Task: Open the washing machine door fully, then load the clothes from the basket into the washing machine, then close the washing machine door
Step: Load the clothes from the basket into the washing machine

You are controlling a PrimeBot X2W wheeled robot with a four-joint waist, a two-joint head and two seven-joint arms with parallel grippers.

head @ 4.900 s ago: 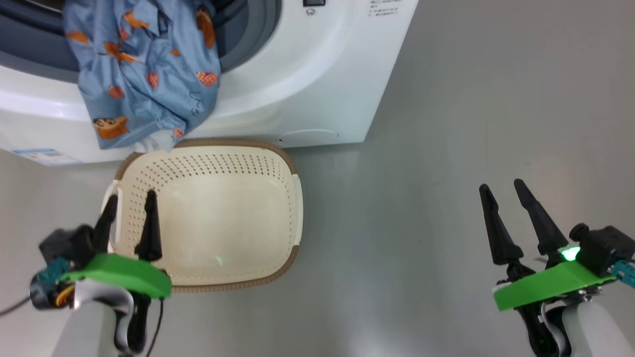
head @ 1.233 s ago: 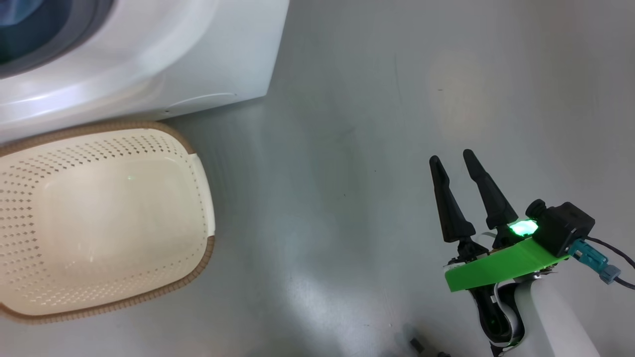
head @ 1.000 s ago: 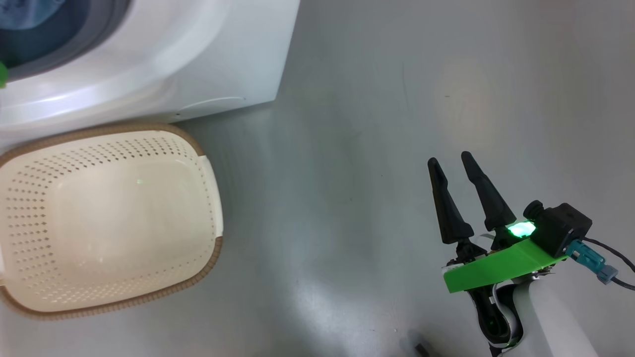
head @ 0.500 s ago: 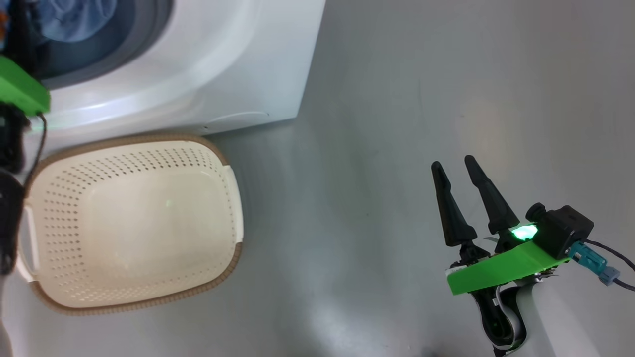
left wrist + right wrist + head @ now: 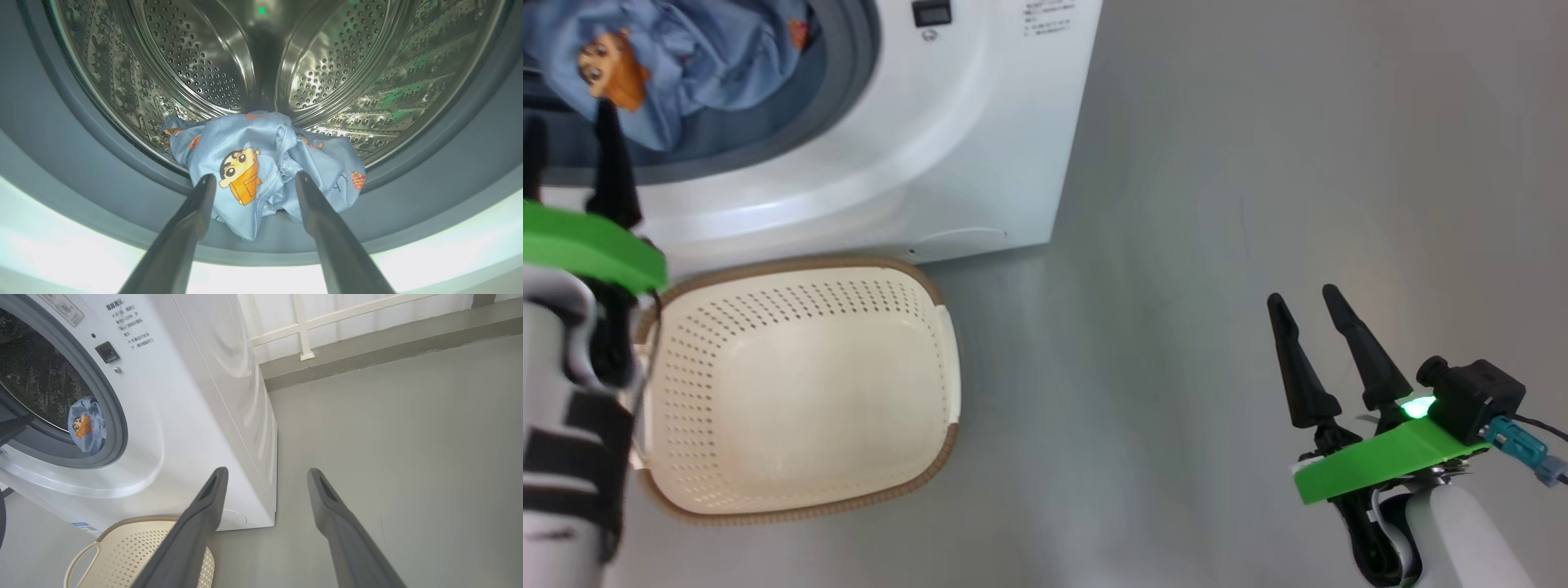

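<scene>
Loading step, tail end by my read.

- Left end effector (image 5: 255, 177): fingers spread wide, nothing pinched. It points straight into the mouth of the washing machine (image 5: 980, 147).
- The clothes (image 5: 261, 163): one crumpled blue bundle dead ahead of the left fingertips, framed between them. It sits at the front of the steel drum (image 5: 327, 61), its lower folds drooping over the grey-blue gasket (image 5: 61, 143) toward the end effector. I cannot tell whether either finger brushes the cloth; the head view suggests a gap.
- The basket (image 5: 849, 263): on the floor (image 5: 1217, 204) below and just to the right of the left end effector, pushed up near the machine's front. No garment in it that I can see.
- Right end effector (image 5: 1301, 294): fingers spread, empty, hanging over bare floor. The machine's corner lies ahead and to its left, well apart; the basket is further left again.

Judgement: loading looks complete apart from how shallow the bundle sits. The next move calls for drawing the left end effector back from the machine, leaving the bundle as it lies. Then comes the washing machine door, and I would first have to find its rim. Risk: cloth left on the lip gets trapped in the seal.
</scene>
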